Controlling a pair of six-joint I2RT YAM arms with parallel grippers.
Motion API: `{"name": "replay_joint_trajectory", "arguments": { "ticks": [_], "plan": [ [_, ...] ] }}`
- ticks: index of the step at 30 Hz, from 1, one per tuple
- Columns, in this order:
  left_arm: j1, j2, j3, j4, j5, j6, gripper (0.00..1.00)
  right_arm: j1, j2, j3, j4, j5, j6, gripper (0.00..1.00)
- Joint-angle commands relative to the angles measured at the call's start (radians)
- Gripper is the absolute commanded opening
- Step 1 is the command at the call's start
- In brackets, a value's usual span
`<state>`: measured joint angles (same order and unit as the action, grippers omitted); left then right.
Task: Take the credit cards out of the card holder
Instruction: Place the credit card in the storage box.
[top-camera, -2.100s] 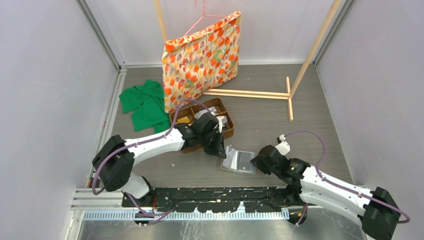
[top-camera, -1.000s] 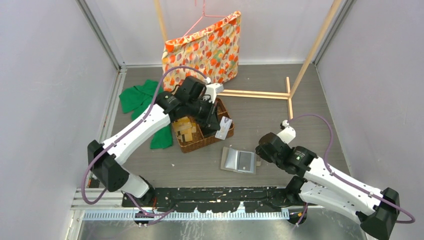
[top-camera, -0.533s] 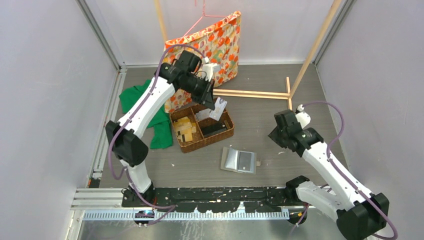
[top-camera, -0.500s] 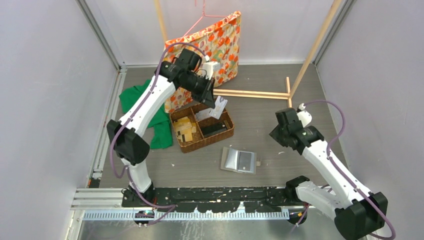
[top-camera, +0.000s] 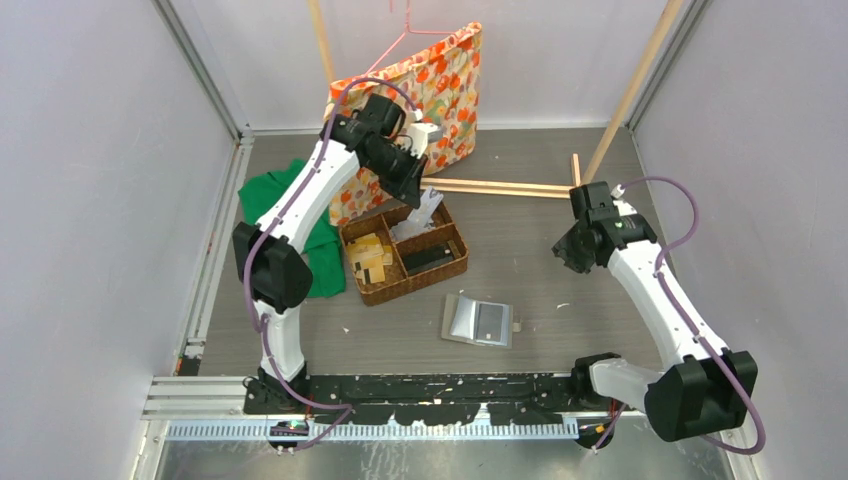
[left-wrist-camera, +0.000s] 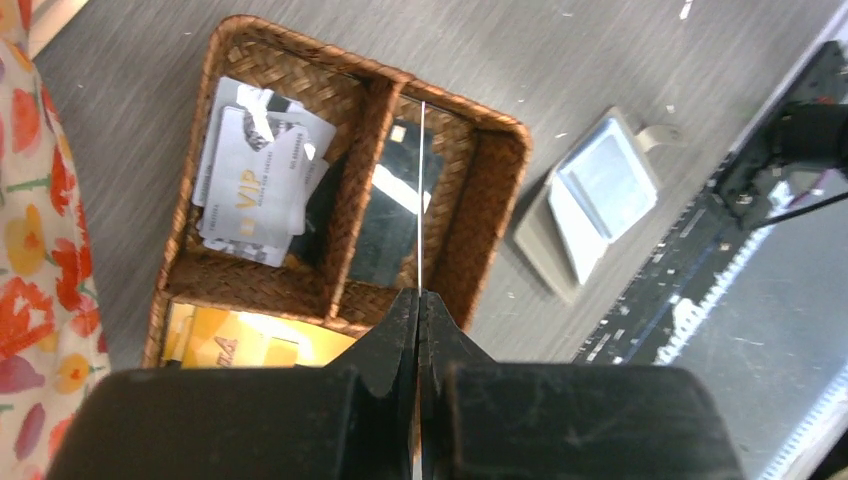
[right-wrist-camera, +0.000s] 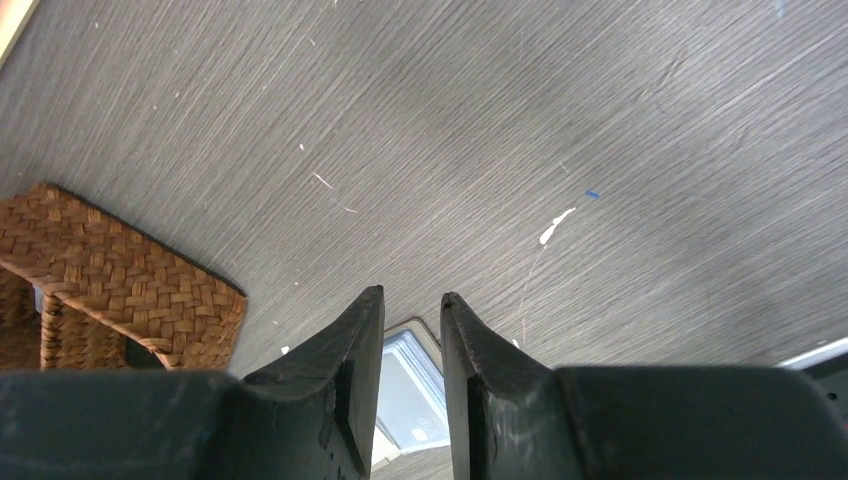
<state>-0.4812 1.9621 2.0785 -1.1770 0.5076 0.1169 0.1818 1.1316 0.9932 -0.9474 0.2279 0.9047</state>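
The grey card holder (top-camera: 480, 322) lies open on the table, one pale and one dark panel up; it also shows in the left wrist view (left-wrist-camera: 590, 195) and between the right fingers (right-wrist-camera: 410, 380). My left gripper (top-camera: 418, 192) (left-wrist-camera: 418, 295) is shut on a pale credit card (top-camera: 429, 208), seen edge-on as a thin line (left-wrist-camera: 422, 190), high above the wicker basket (top-camera: 455, 265). Several pale cards (left-wrist-camera: 255, 190) lie in the basket's back compartment. My right gripper (top-camera: 563, 252) (right-wrist-camera: 412, 297) is slightly open and empty, raised to the right of the holder.
The brown divided basket (left-wrist-camera: 490, 190) also holds a dark item and yellow cards (top-camera: 368, 258). A green cloth (top-camera: 285, 210) lies at left. A floral bag (top-camera: 405, 105) hangs on a wooden stand (top-camera: 500, 187) at the back. The arm bases' rail runs along the near edge.
My left gripper carried a card from the holder up and back over the basket. My right arm lifted off the holder's right edge and swung back to the right.
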Motion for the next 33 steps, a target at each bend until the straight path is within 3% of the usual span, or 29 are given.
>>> {"name": "replay_joint_trajectory", "arguments": {
  "ticks": [1, 4, 11, 17, 33],
  "plan": [
    [0.006, -0.048, -0.091, 0.123, -0.092, 0.078, 0.0, -0.041, 0.05, 0.086, -0.047, -0.032, -0.07, 0.33],
    [0.011, -0.05, -0.136, 0.174, -0.123, 0.096, 0.0, -0.068, 0.082, 0.115, -0.051, -0.046, -0.095, 0.33],
    [0.021, 0.061, -0.024, 0.134, -0.21, 0.148, 0.0, -0.14, 0.137, 0.151, -0.041, -0.079, -0.144, 0.33],
    [0.023, 0.119, -0.007, 0.115, -0.169, 0.168, 0.0, -0.16, 0.16, 0.162, -0.036, -0.088, -0.148, 0.33],
    [-0.082, -0.043, -0.353, 0.212, -0.063, 0.064, 0.0, -0.164, 0.225, 0.181, -0.035, -0.103, -0.128, 0.33]
  ]
}}
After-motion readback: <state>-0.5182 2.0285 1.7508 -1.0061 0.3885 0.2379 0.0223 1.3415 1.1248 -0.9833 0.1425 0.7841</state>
